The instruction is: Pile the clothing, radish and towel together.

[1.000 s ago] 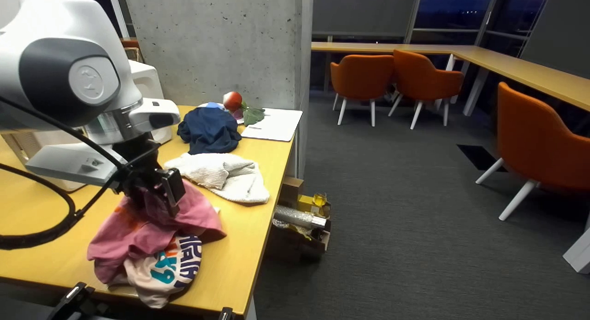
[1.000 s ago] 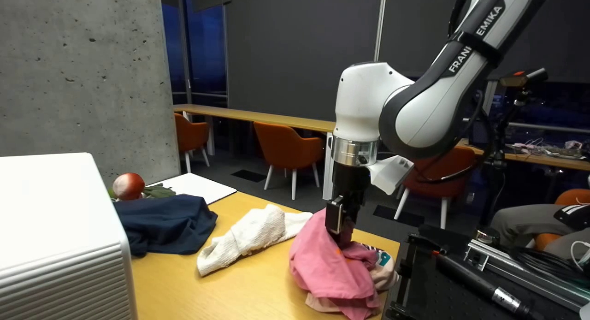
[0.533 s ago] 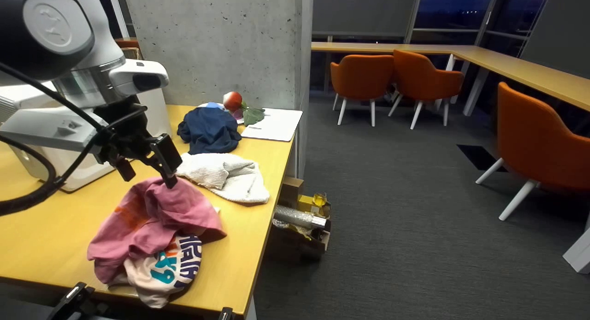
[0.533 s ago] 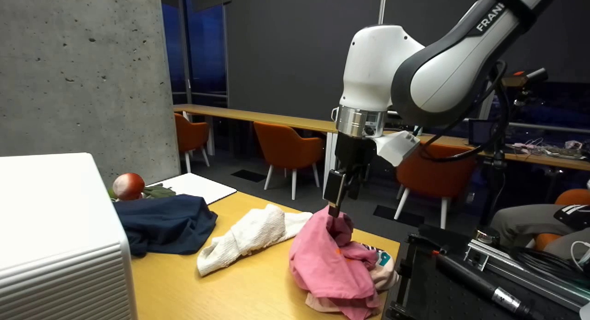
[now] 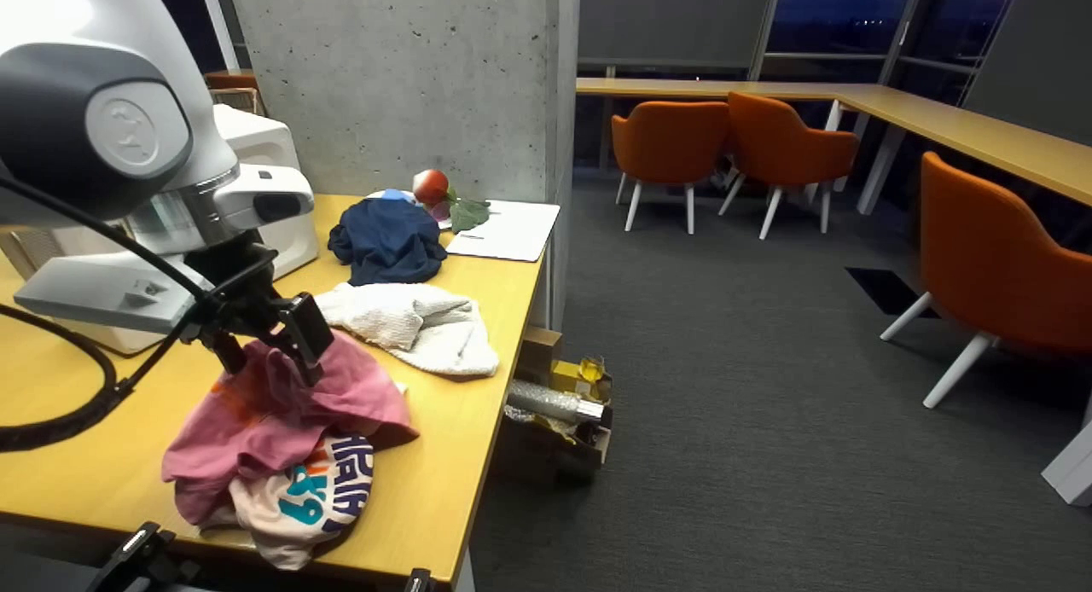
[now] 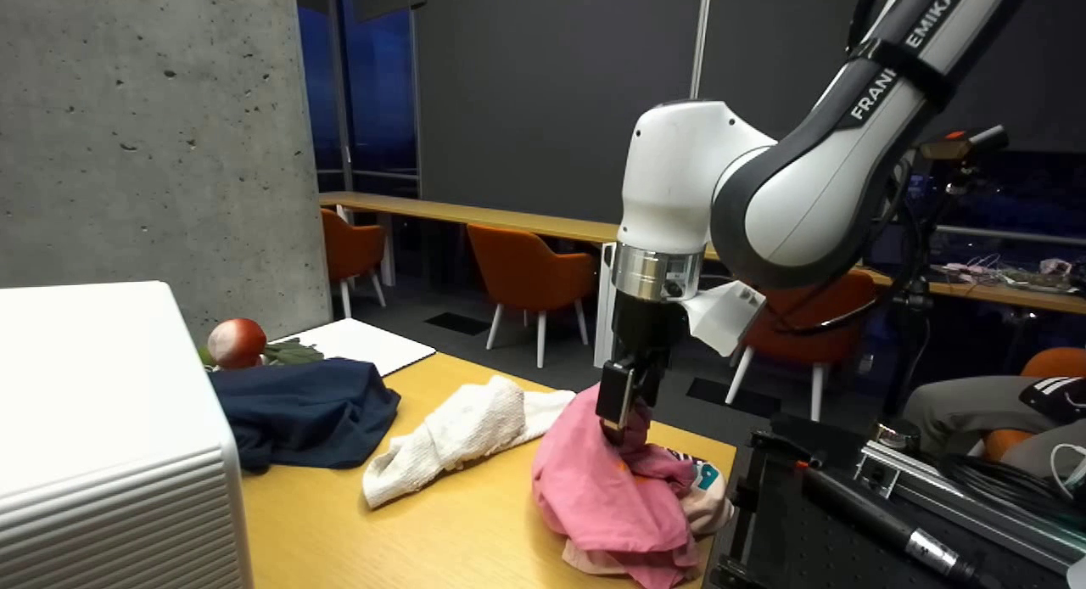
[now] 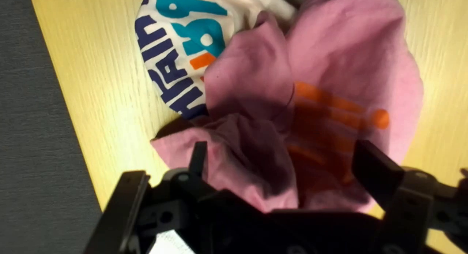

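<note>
Conceivably the gripper [image 7: 283, 153], fingers [image 7: 376, 168] parted over pink clothing [image 5: 367, 396] on the table [image 5: 444, 455], could pinch too shallow a fold and lose it short of the nearby towel [image 5: 452, 327] and the farther radish [image 5: 431, 187].

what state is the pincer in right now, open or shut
Open. In the wrist view the pincer has its fingers wide apart, and the pink clothing shows in the gap between them.
</note>
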Robot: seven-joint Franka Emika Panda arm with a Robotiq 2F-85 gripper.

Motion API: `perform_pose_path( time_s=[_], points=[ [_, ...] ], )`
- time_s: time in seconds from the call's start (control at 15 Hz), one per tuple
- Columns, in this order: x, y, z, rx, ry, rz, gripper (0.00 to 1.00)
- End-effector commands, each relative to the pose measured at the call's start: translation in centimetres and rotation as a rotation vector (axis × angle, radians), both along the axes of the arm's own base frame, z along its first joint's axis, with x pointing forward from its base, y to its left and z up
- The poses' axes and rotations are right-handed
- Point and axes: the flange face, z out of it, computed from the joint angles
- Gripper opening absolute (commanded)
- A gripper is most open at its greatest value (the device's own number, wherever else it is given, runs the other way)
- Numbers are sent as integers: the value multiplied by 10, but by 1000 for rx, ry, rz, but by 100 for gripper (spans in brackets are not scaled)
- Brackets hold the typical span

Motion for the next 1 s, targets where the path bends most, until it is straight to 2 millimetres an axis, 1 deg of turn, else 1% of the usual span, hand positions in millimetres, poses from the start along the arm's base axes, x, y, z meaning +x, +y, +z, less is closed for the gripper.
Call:
perform_pose_path(
  time_s=[0.0,0.07,0.2,0.33,0.53,0.67,0.73,0.8,0.93],
  points=[
    [-7,12,-33,10,36,22,100],
    [-16,13,-52,14,63,25,100],
    [-23,11,-76,11,97,26,100],
    [-27,5,-102,6,126,17,100],
    [-31,-4,-129,-4,152,-2,100],
    [-31,-7,-137,-6,153,-10,100],
    [-32,-7,-139,-7,155,-11,75],
    [-32,-6,-139,-5,158,-10,74],
    [-33,-6,-137,-5,156,-13,59]
  ],
)
